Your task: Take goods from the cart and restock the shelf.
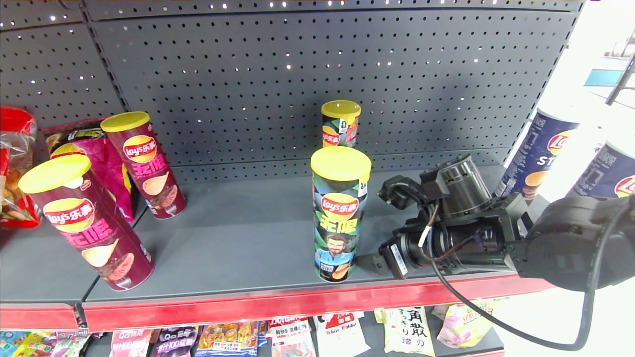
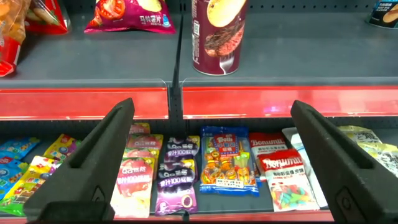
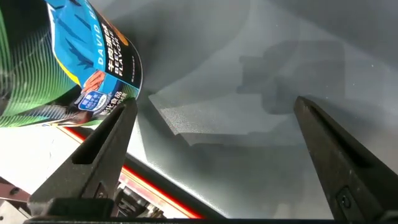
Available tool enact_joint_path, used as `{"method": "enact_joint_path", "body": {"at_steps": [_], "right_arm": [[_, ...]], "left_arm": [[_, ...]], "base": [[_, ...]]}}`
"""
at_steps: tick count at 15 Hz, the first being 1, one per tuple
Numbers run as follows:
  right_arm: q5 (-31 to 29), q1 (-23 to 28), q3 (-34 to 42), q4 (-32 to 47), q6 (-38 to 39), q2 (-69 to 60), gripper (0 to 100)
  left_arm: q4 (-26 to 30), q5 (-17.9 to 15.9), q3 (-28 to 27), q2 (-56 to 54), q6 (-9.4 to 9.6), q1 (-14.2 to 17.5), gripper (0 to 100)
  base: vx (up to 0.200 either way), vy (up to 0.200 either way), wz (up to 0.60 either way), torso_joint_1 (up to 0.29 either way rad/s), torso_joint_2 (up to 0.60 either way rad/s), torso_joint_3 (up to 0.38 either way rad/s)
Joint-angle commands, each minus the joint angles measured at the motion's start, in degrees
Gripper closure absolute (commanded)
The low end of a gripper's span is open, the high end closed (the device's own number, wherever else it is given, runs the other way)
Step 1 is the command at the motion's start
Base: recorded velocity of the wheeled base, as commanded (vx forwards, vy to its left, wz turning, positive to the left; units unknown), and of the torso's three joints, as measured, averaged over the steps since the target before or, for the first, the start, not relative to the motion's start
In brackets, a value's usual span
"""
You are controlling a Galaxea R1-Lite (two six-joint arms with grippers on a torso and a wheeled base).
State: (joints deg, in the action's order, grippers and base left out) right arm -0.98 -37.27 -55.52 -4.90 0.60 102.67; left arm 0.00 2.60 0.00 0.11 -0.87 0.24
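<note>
1. While your right gripper slants down just above the shelf, its jaws stand wide apart and hold nothing; only bare shelf shows between the fingers.
2. Front green can: just ahead of the gripper, off the tip of the finger nearer the shelf's red front edge, and outside the gap. You cannot tell from these views whether that fingertip touches it.
3. Axis: the can stands upright with its yellow lid on top, so its long axis crosses the fingers' line at a slant.
4. Nearer arm: the right, by far. Your left gripper hangs below shelf level, facing the snack packets on the lower tier, jaws wide and empty.
5. Judgement: this can looks placed, so the coming move is likely a straight pull-back away from it. Any sideways swing risks clipping its base.
6. Surface: flat grey metal, bare around the fingers.
7. Room: a second green can stands farther ahead by the back panel, maroon cans well beyond the front can, and blue cans behind the wrist.
</note>
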Motion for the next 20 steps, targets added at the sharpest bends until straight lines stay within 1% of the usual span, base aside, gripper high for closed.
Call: {"method": "enact_joint_path", "body": {"at_steps": [1, 5, 9, 13, 15, 16, 17, 19, 20], "right_arm": [[-0.08, -0.7, -0.56, -0.02, 0.11, 0.25, 0], [-0.08, -1.23, -0.56, -0.02, 0.11, 0.34, 0], [-0.08, -0.09, 0.23, -0.02, 0.11, -1.16, 0], [-0.17, 0.26, 5.24, -0.2, 0.02, -12.23, 0], [0.1, -0.09, 11.48, -0.11, -0.16, -23.04, 0], [0.18, -0.17, 12.89, -0.11, -0.42, -25.33, 0], [0.45, 0.0, 18.69, -0.11, -2.62, -34.2, 0], [0.45, 1.14, 25.37, -0.11, -4.29, -44.13, 0], [0.45, 3.08, 30.29, -0.02, -4.99, -51.43, 0]], "left_arm": [[0.09, -0.05, 0.0, -0.02, -0.01, 0.02, 0], [0.0, -0.05, 0.0, -0.02, -0.01, 0.02, 0], [0.0, 0.04, 0.0, -0.02, -0.01, 0.02, 0], [0.0, -0.05, 0.0, -0.02, -0.01, 0.02, 0], [0.0, 0.04, 0.0, -0.02, -0.01, 0.02, 0], [0.0, -0.05, 0.0, -0.02, -0.01, 0.02, 0], [0.09, 0.04, 0.0, -0.02, -0.01, 0.02, 0], [0.0, -0.05, 0.0, -0.02, -0.01, 0.02, 0], [0.0, 0.04, 0.0, -0.02, -0.01, 0.02, 0]], "base": [[0.0, 0.0, 0.0, 0.0, 0.0, 0.0], [0.0, 0.0, 0.0, 0.0, 0.0, 0.0], [0.0, 0.0, 0.0, 0.0, 0.0, 0.0], [0.0, 0.0, 0.0, 0.0, 0.0, 0.0], [0.0, 0.0, 0.0, 0.0, 0.0, 0.0], [0.0, 0.0, 0.0, 0.0, 0.0, 0.0], [0.0, 0.0, 0.0, 0.0, 0.0, 0.0], [0.0, 0.0, 0.0, 0.0, 0.0, 0.0], [0.0, 0.0, 0.0, 0.0, 0.0, 0.0]]}}
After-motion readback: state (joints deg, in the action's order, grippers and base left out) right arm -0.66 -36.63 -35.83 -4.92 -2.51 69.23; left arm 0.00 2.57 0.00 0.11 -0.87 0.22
